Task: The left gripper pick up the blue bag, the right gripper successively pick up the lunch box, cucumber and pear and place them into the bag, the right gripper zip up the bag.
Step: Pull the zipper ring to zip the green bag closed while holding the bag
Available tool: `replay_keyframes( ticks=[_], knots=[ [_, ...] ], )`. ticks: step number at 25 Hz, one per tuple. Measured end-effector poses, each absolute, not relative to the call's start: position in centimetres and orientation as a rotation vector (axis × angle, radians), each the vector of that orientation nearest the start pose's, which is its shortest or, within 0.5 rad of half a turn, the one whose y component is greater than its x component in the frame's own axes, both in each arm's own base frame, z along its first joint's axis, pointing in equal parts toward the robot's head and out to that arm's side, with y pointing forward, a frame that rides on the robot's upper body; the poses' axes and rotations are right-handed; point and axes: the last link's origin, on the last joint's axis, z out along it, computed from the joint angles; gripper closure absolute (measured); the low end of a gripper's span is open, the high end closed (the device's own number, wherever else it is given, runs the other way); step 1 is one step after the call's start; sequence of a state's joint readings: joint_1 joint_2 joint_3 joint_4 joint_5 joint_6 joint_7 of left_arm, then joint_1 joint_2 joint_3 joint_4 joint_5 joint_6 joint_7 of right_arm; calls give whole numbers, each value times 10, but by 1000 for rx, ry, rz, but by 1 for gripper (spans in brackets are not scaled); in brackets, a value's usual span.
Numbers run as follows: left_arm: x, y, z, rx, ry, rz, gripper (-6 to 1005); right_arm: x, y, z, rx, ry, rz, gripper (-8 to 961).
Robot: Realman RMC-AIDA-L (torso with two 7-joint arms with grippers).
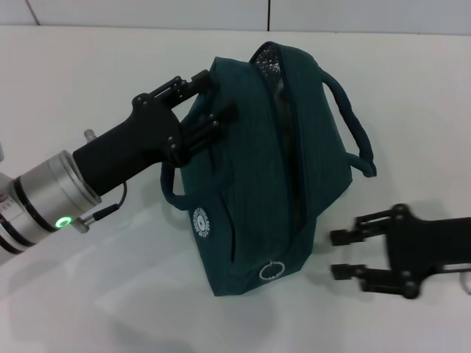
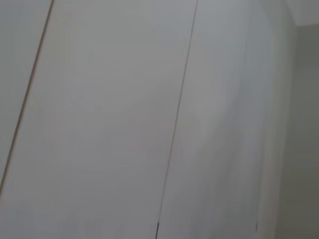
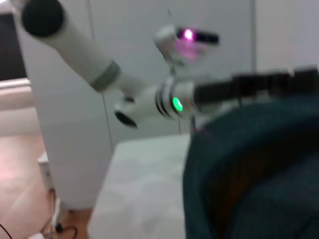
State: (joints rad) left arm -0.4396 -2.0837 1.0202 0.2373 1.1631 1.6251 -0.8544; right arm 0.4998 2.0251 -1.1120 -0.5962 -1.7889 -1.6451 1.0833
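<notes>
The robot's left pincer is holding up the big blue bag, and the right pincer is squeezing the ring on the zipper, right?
No. In the head view the black right pincer is open and beside the dark teal-blue fabric bag, not touching the metal ring pull. The black left pincer is open at the bag's upper edge, not holding it.

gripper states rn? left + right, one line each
Left gripper: part open, empty, at the blue bag's upper edge.
Right gripper: open, empty, beside the bag's lower right.

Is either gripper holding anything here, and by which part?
The left gripper is open at the blue bag's upper left edge, holding nothing. The right gripper is open and empty.
</notes>
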Motion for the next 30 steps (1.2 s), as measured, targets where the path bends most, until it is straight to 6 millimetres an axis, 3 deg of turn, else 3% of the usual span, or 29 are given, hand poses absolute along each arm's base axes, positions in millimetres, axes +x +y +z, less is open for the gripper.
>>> replay_keyframes(
  ticks=[8,24,30],
  knots=[
    [-253,292,-28,-2284,-433,-1298,369,228,307,-63,-3101,95,588,547],
    [-252,292,-28,-2283,-433,-1302,369,208,308,-95,-3202,-70,417,547],
    [-253,291,-28,-2283,-434,-1303,369,199,304,-98,-3222,-126,442,548]
  ],
)
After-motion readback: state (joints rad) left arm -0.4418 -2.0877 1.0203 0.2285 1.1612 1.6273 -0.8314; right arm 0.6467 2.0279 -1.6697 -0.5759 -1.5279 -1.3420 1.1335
